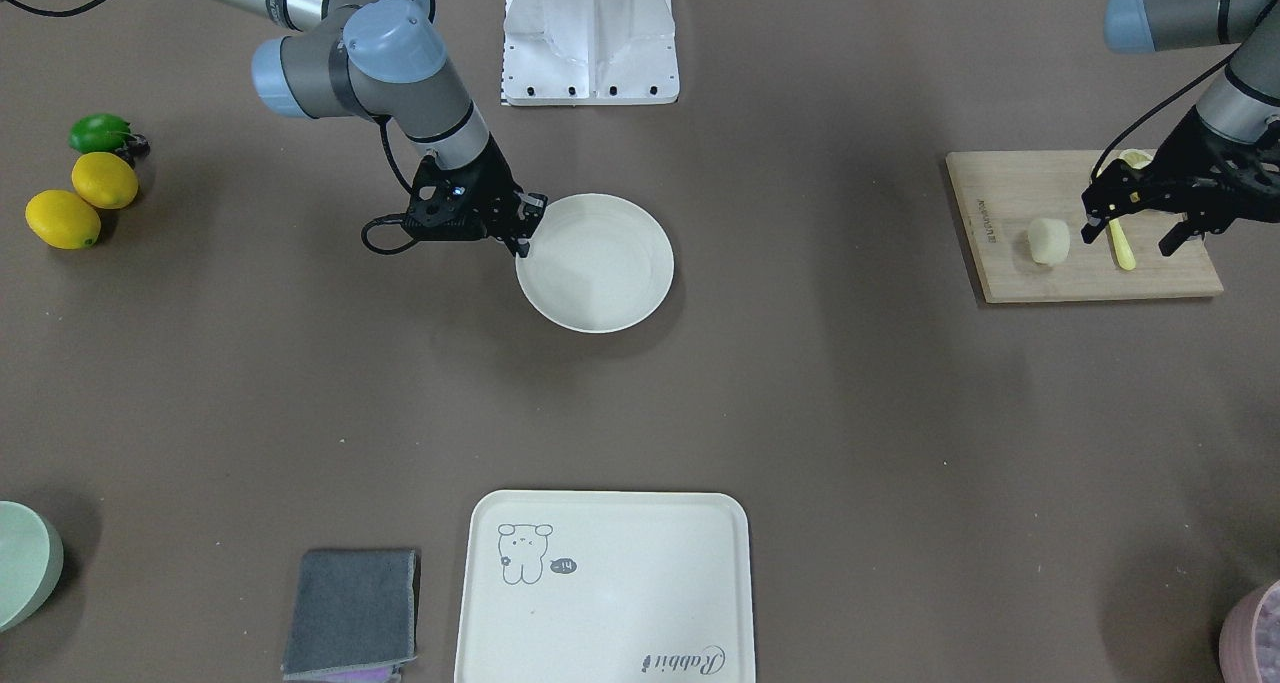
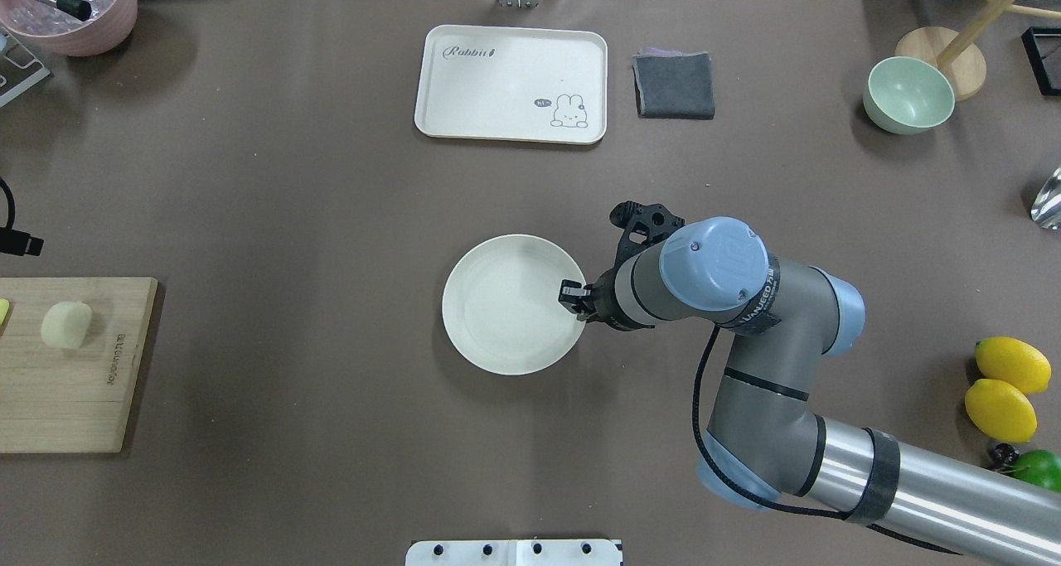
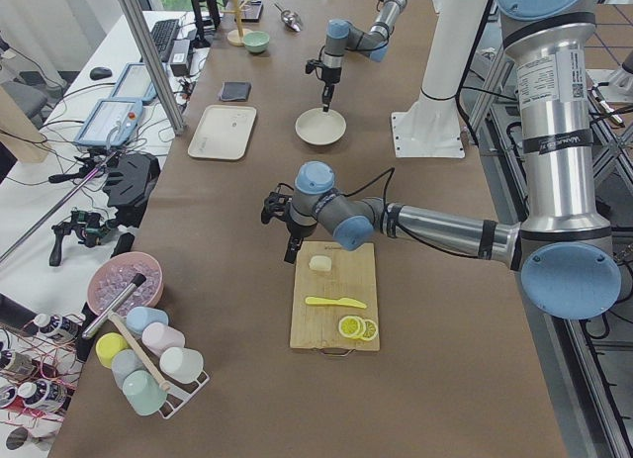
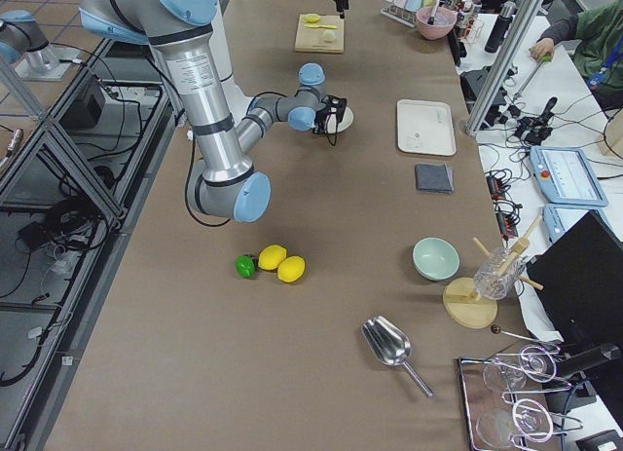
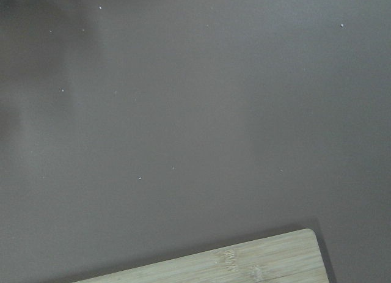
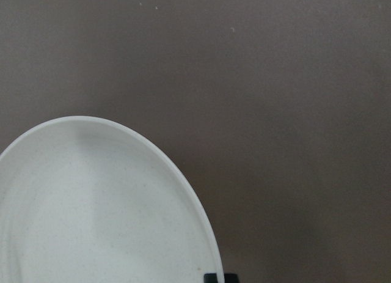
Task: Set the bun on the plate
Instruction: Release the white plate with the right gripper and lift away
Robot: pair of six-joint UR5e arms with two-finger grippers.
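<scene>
Bun (image 1: 1048,240) lies on the board (image 1: 1000,188), well apart from the empty plate (image 1: 600,298), so all is left. Our left gripper (image 1: 1135,228) hovers near it, fingers spread. Our right gripper (image 1: 525,228) is at the plate's rim, gripping it.

Wooden cutting board (image 1: 1080,278), cream tray (image 1: 620,603), grey cloth (image 1: 350,608), pale green bowl (image 2: 908,94), two lemons (image 1: 62,219).
</scene>
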